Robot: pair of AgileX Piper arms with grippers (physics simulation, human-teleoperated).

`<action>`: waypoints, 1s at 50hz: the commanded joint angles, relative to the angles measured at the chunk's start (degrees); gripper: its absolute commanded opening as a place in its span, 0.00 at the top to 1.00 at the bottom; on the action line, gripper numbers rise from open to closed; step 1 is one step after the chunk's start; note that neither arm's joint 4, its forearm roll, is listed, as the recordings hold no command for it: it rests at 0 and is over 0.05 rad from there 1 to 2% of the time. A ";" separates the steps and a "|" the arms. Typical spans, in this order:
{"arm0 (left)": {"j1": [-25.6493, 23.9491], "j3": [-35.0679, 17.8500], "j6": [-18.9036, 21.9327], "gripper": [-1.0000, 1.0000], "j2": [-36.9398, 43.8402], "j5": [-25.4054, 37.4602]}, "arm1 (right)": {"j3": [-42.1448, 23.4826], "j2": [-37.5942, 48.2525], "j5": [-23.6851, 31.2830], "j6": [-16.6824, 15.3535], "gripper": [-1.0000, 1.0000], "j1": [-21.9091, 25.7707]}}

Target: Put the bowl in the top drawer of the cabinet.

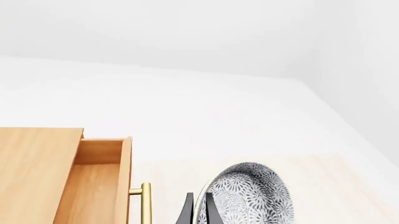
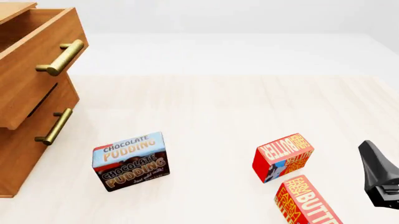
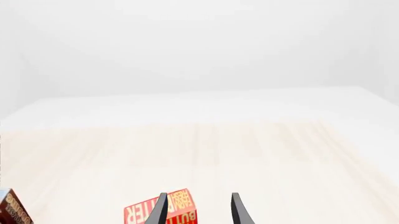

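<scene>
In the left wrist view the bowl [image 1: 252,196], grey and finely patterned inside, is tilted on edge, and my left gripper [image 1: 199,198] is shut on its rim. It hangs beside the cabinet [image 1: 34,172], near the pulled-out top drawer [image 1: 93,186] and its brass handle [image 1: 145,203]. The front view shows the cabinet [image 2: 18,154] at the left with the top drawer [image 2: 37,60] pulled out, but neither the bowl nor the left gripper. My right gripper [image 3: 198,212] is open and holds nothing. It hovers at the right edge of the front view [image 2: 380,179].
A chocolate pudding box [image 2: 130,161] stands in front of the cabinet. Two red butter boxes [image 2: 283,157] [image 2: 307,201] lie near the right gripper, one of them just past its fingers [image 3: 163,212]. The lower drawer [image 2: 37,135] is closed.
</scene>
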 commanded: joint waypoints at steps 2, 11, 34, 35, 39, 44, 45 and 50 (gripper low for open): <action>0.76 1.49 -1.09 1.00 -3.40 1.80 | 0.00 -0.16 0.07 -0.05 0.00 0.24; 5.11 1.37 -2.17 1.00 -4.40 2.08 | 0.00 -0.26 0.12 0.02 0.00 0.27; 12.08 2.44 -4.71 1.00 -6.24 0.23 | -0.01 -0.71 0.37 0.06 0.00 0.28; 12.18 2.52 -4.70 1.00 -6.35 0.27 | -0.01 -0.75 0.39 0.07 0.00 0.30; 13.80 3.27 -5.21 1.00 -6.64 -0.28 | -0.01 -0.77 0.40 0.06 0.00 0.27; 15.50 3.49 -5.62 1.00 -7.39 -0.32 | -0.01 -0.68 0.35 0.03 0.00 0.27; 15.68 3.55 -5.73 1.00 -7.51 -0.28 | -0.01 -0.66 0.34 0.01 0.00 0.31; 16.97 4.49 -6.03 1.00 -8.46 -0.55 | 0.00 -0.26 0.15 0.19 0.00 0.20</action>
